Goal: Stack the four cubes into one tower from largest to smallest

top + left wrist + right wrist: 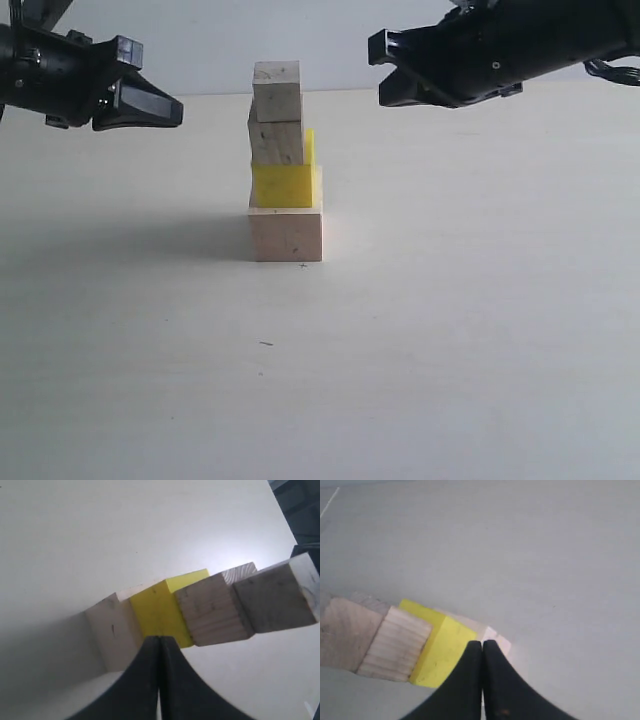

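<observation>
The tower [284, 165] stands mid-table: a large pale wood cube [287, 235] at the bottom, the yellow cube [284, 185] on it, a medium pale cube [276, 142] above, and the smallest pale cube [277, 90] on top. The upper cubes sit slightly askew. My left gripper [175, 108] hangs shut to the left of the tower's top, apart from it. My right gripper [385, 65] hangs shut to the right, also apart. The left wrist view shows the yellow cube [160, 610] beyond shut fingertips [160, 639]. The right wrist view shows the yellow cube [440, 647] beside shut fingertips [482, 644].
The pale tabletop [450, 330] spreads around the tower, with a small dark mark [266, 343] in front of it. A light wall [220, 40] rises behind the table's far edge.
</observation>
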You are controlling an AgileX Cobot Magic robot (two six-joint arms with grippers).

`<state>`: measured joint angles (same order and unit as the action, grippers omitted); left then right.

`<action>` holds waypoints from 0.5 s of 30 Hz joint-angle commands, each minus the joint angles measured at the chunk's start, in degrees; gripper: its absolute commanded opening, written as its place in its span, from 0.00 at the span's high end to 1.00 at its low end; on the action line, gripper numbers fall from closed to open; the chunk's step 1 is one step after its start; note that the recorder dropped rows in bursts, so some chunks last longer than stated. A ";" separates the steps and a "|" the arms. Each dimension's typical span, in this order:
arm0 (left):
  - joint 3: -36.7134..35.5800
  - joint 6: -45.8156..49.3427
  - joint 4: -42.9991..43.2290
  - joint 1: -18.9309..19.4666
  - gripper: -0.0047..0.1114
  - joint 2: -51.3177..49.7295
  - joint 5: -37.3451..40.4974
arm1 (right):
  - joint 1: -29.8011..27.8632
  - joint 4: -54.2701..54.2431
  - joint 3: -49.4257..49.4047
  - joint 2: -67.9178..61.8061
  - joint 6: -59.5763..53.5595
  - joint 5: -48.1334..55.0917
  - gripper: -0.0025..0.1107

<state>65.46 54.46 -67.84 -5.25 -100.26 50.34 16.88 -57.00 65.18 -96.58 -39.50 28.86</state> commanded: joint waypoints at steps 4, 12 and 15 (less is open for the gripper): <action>-5.86 2.54 -2.20 0.12 0.96 5.84 -6.66 | 0.04 2.20 -3.19 5.96 -0.77 -12.52 0.98; -17.16 12.26 -12.04 0.12 0.96 16.31 -15.72 | 0.04 2.20 -8.74 10.69 -4.90 -20.99 0.98; -19.88 15.97 -15.51 0.12 0.96 20.25 -16.13 | 0.04 2.20 -8.98 11.06 -4.90 -20.88 0.98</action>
<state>47.81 66.61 -79.12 -5.25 -83.54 35.39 16.88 -55.27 56.54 -86.32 -43.26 8.96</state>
